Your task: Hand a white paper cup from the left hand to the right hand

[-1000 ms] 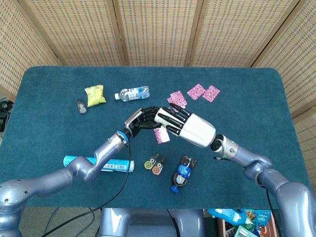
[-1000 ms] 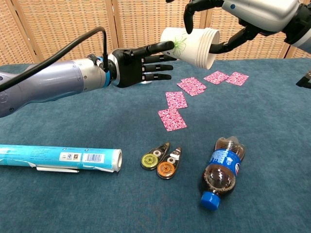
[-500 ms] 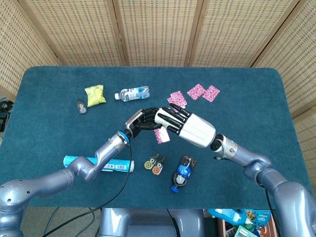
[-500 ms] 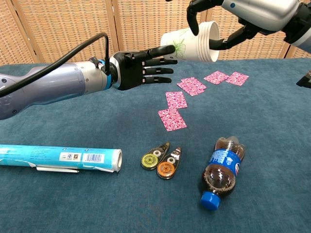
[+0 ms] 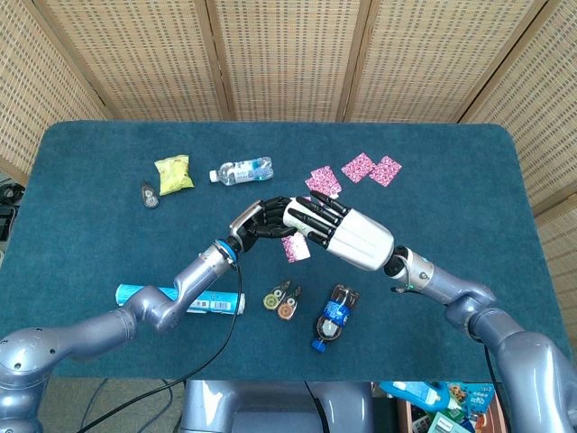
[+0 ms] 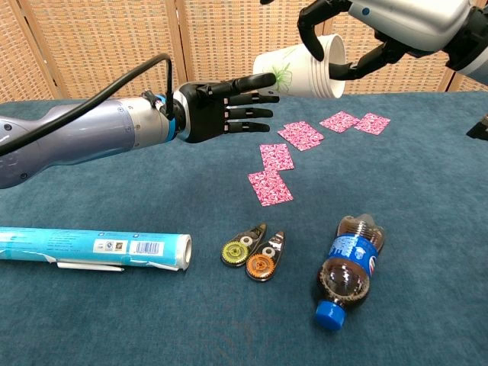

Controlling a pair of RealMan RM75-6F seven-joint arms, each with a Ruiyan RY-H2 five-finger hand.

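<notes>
Nearest, along the front of the worktop (image 6: 427, 191), a cola bottle (image 6: 345, 269) is laid on its side, with two tape dispensers (image 6: 254, 254) just to its left and a blue roll (image 6: 95, 248) further left; none of these is part of the handover, and they are left well below the hands. Beyond them, pink cards (image 6: 278, 171) are scattered flat on the cloth.

Above the cards, the left hand (image 6: 221, 110) is held out level, its fingers (image 6: 255, 80) straightened and spread apart. Nothing is gripped by it. One fingertip lies at the cup's base; whether it touches the paper cannot be told from the chest view, and in the head view the cup is partly hidden under the right hand. The flat, open pose is judged to be that of a giver letting go, kept close as a guard should the cup slip.

The cup (image 6: 297, 72) is held in the air on its side, mouth toward the right, well clear of the worktop. The right hand (image 6: 347, 34) is brought down over it from above, and its dark fingers are hooked round the rim end, clamped on the cup. The grip is placed at the rim, probably because the base end was taken up by the giving hand.

Farthest back, a water bottle (image 5: 242, 170), a yellow packet (image 5: 173, 173) and a small dark object (image 5: 149, 194) are left near the far left.
</notes>
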